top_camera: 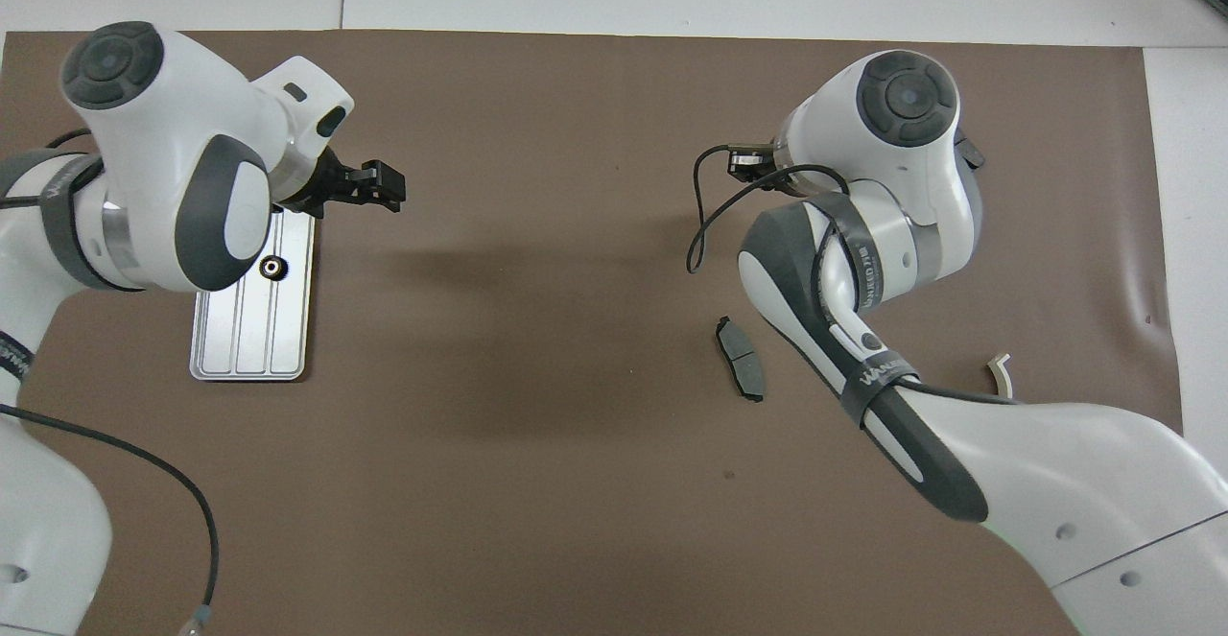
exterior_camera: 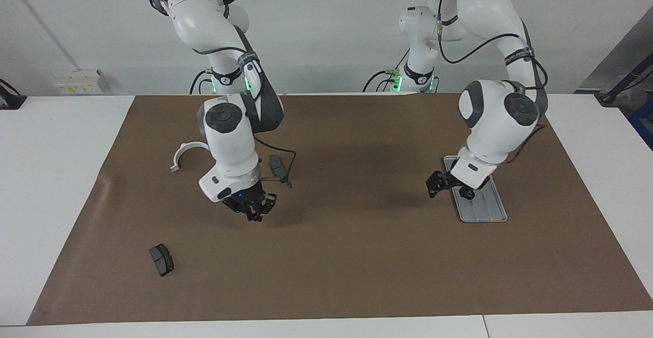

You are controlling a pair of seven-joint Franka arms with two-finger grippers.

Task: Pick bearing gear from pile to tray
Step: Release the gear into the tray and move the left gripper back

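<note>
The one gear (exterior_camera: 467,193) you can see already lies flat on the tray (exterior_camera: 490,210), about midway along it, at the left arm's end of the table. No other gear shows on the brown mat (exterior_camera: 357,256). What's left there is two dark pads (exterior_camera: 161,259) (exterior_camera: 278,167) and a white half-ring bracket (exterior_camera: 186,154), all toward the right arm's end.

Treat a gear as small, stiff and probably light, with a smooth face that may slip. You'd do best to pinch it across its rim, coming straight down.

The left gripper (exterior_camera: 432,187) hangs over the mat just beside the tray's long edge, and the right gripper (exterior_camera: 253,214) points down over the mat near one pad. You cannot tell whether either is open or shut, nor whether the right one holds anything.

The middle of the mat is open for carrying. Mind the tray's low rim and the cable (exterior_camera: 285,167) looping by the right wrist.
</note>
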